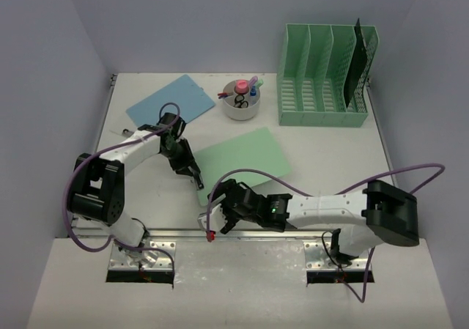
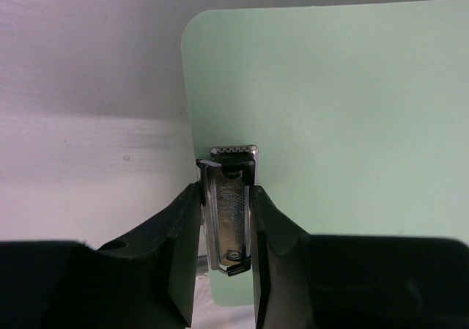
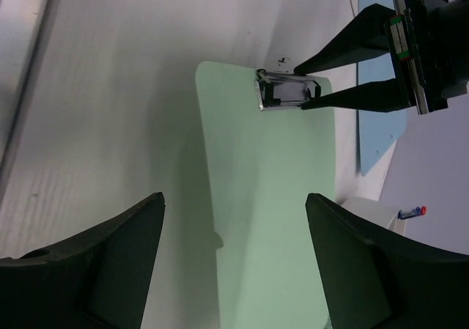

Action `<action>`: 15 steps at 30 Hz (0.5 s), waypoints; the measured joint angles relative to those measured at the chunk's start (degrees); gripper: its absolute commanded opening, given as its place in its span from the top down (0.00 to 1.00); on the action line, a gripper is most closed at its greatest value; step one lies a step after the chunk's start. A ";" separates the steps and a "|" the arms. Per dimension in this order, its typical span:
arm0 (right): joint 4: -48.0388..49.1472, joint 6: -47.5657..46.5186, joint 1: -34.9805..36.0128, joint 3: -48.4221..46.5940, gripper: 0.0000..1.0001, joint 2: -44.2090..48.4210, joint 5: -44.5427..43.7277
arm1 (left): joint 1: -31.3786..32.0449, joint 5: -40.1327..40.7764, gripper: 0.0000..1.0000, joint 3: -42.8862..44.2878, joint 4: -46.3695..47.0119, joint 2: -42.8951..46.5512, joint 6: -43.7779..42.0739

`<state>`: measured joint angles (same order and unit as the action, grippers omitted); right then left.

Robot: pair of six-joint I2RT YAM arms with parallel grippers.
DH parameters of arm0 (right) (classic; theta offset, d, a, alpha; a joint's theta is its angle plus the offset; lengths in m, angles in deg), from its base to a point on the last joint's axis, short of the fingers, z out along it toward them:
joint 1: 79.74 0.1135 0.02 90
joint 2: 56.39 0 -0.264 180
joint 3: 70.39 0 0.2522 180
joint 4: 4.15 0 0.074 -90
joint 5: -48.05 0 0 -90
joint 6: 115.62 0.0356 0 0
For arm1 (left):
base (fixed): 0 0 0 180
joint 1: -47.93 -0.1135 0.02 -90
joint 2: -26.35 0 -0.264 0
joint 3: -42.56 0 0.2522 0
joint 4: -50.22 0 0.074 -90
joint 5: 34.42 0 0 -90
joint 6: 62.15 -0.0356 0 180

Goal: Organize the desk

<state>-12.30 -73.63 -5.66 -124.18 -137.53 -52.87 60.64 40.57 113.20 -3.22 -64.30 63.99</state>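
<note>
Right gripper (image 3: 234, 204) wide apart; left gripper (image 2: 226, 193) tight on metal clip (image 2: 231, 219) of green clipboard (image 2: 352, 124)

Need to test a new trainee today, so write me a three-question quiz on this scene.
1. What is the left gripper shut on?
A. a stapler
B. the metal clip of the green clipboard
C. a mug
2. True or false: the right gripper is shut on the green clipboard.
3. What colour is the second clipboard, lying at the far left of the desk?

Key: 1 B. 2 False, its fingers stand open above the board. 3 Blue.
</note>
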 measured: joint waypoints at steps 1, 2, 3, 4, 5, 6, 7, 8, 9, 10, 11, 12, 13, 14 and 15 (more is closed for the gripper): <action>0.85 -0.70 0.04 -0.87 0.23 -2.03 -1.27 | -0.02 -0.42 1.00 -0.28 -0.02 0.00 0.26; 1.66 -1.36 0.09 -1.75 0.24 -3.78 -2.43 | -0.02 -0.83 1.00 -0.59 0.02 0.00 0.44; 2.49 -2.05 0.20 -2.86 0.24 -5.68 -3.74 | -0.02 -1.18 1.00 -0.87 0.00 0.00 0.63; 3.63 -2.71 0.33 -4.00 0.25 -7.63 -4.81 | -0.04 -1.70 1.00 -1.22 0.00 0.00 0.94; 4.52 -3.34 0.44 -4.90 0.25 -9.11 -5.75 | -0.04 -2.14 1.00 -1.49 0.02 0.00 1.29; 5.62 -4.13 0.59 -5.75 0.25 -10.67 -6.67 | -0.04 -2.56 1.00 -1.64 -0.04 0.00 1.57; 6.32 -4.81 0.72 -6.54 0.26 -12.00 -7.34 | -0.04 -2.86 1.00 -1.73 0.04 -0.02 1.86; 6.86 -5.38 0.81 -7.13 0.28 -13.11 -7.93 | -0.04 -3.06 1.00 -1.73 0.09 -0.04 1.90; 7.30 -6.05 1.05 -7.67 0.30 -14.23 -8.44 | -0.04 -3.21 1.00 -1.73 0.24 -0.09 1.97; 7.76 -6.67 1.18 -8.07 0.34 -15.15 -8.74 | -0.07 -3.41 1.00 -1.73 0.46 -0.13 2.01; 8.13 -7.19 1.29 -8.33 0.41 -15.93 -8.96 | -0.07 -3.61 1.00 -1.73 0.57 -0.17 2.14; 8.37 -7.67 1.46 -8.44 0.58 -16.59 -9.18 | -0.07 -3.78 1.00 -1.75 0.81 -0.22 2.27; 8.59 -8.46 1.51 -8.44 0.68 -17.11 -9.33 | -0.07 -3.98 1.00 -1.77 0.98 -0.24 2.36; 8.68 -8.81 1.66 -8.44 0.79 -17.51 -9.38 | -0.11 -4.09 1.00 -1.84 1.31 -0.24 2.56; 8.83 -9.14 1.84 -8.46 0.97 -17.94 -9.49 | -0.17 -4.28 1.00 -1.84 1.53 -0.24 2.75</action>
<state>-3.47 -82.77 -3.82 -132.64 -155.48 -62.35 60.47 36.29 111.37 -1.69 -64.54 66.75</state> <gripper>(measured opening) 0.264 0.247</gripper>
